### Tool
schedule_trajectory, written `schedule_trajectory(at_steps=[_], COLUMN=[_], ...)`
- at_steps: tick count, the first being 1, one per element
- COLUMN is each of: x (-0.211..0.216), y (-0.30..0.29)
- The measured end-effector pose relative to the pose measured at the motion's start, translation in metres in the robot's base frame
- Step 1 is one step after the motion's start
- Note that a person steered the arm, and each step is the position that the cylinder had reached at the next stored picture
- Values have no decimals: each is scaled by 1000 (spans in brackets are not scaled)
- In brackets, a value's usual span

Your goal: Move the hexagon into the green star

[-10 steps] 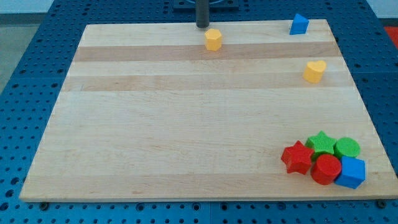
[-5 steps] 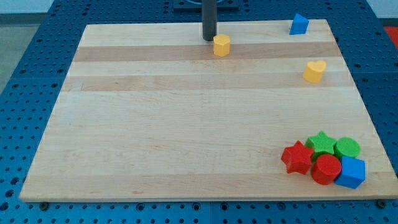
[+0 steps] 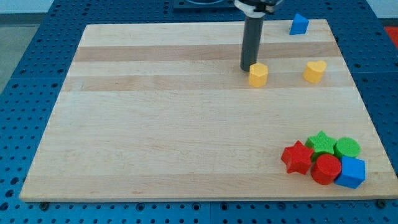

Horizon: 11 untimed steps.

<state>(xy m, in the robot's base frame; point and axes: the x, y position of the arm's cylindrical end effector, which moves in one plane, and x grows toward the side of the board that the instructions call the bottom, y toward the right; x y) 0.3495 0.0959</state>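
Take the yellow hexagon (image 3: 258,74) as your landmark. Your tip (image 3: 247,68) touches its upper-left edge. A yellow heart (image 3: 314,71) sits to its right, a blue block (image 3: 299,24) up and right of it. Well below and right of it, the green star (image 3: 321,143) is clustered with a red star (image 3: 297,157), red cylinder (image 3: 326,168), green cylinder (image 3: 347,148) and blue cube (image 3: 352,172).

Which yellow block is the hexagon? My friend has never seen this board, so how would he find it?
Look at the wooden board, in its upper half toward the view's right, where my tip comes down. The yellow hexagon sits right against my tip, on its lower right. The other yellow block, the yellow heart, stands alone further right.
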Motion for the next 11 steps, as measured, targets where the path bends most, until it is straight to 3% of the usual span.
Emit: schedule_trajectory(at_steps=[4,7,9,11], x=[88,100,102,130], y=[47,65,18,37])
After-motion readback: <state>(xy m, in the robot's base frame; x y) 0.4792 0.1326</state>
